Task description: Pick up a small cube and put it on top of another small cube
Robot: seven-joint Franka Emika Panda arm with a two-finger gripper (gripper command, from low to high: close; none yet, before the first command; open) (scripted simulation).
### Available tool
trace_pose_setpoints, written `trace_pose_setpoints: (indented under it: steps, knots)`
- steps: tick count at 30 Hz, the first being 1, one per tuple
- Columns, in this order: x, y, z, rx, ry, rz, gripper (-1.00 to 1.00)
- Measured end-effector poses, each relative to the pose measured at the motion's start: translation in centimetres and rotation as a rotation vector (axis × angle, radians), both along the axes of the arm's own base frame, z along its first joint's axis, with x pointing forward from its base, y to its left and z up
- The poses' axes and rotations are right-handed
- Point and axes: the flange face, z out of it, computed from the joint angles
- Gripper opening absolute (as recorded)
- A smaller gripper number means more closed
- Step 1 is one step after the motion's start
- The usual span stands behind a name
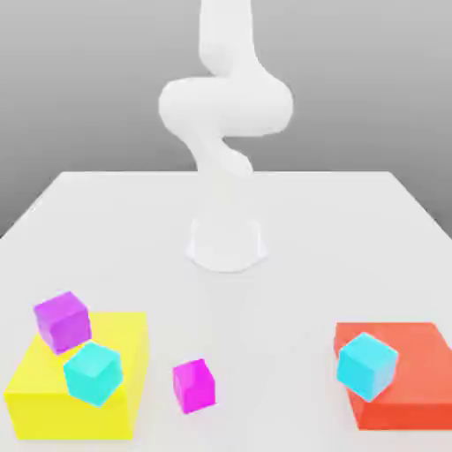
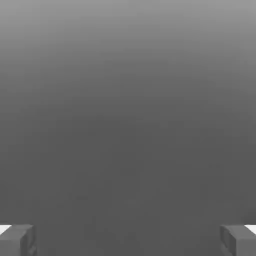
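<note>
The small magenta-pink cube (image 1: 193, 385) rests on the white table between two flat blocks, near the front edge. One cyan cube (image 1: 92, 372) sits on the yellow block (image 1: 53, 402) at the exterior view's left. A second cyan cube (image 1: 366, 365) sits on the red block (image 1: 415, 375) at the exterior view's right. The white arm (image 1: 226, 115) rises from its base (image 1: 226, 243) at the table's middle, far behind the cubes. In the hand view my gripper (image 2: 128, 240) is open, its fingertips (image 2: 17, 240) set wide apart with plain grey background between them.
A larger violet-purple cube (image 1: 62, 320) stands on the back corner of the yellow block, just behind the left cyan cube. The white table (image 1: 353, 247) stretches back past the arm's base.
</note>
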Motion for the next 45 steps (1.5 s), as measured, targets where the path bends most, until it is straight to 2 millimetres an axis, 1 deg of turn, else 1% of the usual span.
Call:
trace_pose_setpoints:
  steps: [2, 5, 7, 10, 13, 16, 19, 22, 24, 34, 35, 41, 43, 45]
  knots:
    - [2.6, -0.5, -4.4, 0.092, 0.077, -0.051, 0.0]
    - [5.5, -0.9, -11.0, 0.202, 0.19, -0.139, 0.0]
    - [6.8, -0.9, -15.4, 0.26, 0.266, -0.207, 0.0]
    - [7.9, -1.0, -22.2, 0.326, 0.376, -0.323, 0.0]
    - [8.0, -1.1, -28.7, 0.366, 0.477, -0.455, 0.0]
    - [7.1, -1.4, -34.9, 0.38, 0.564, -0.601, 0.0]
    - [5.5, -2.3, -40.4, 0.371, 0.629, -0.761, 0.0]
    - [3.1, -3.5, -45.1, 0.339, 0.67, -0.927, 0.0]
    - [2.4, -3.8, -47.0, 0.321, 0.674, -0.977, 0.0]
    - [2.1, -3.9, -53.1, 0.315, 0.677, -0.993, 0.0]
    - [2.1, -3.9, -53.5, 0.316, 0.679, -0.993, -1.0]
    - [2.1, -3.9, -53.7, 0.318, 0.678, -0.993, -1.0]
    - [2.2, -3.9, -53.1, 0.315, 0.675, -0.992, -1.0]
    - [2.3, -4.0, -51.9, 0.311, 0.67, -0.992, -1.0]
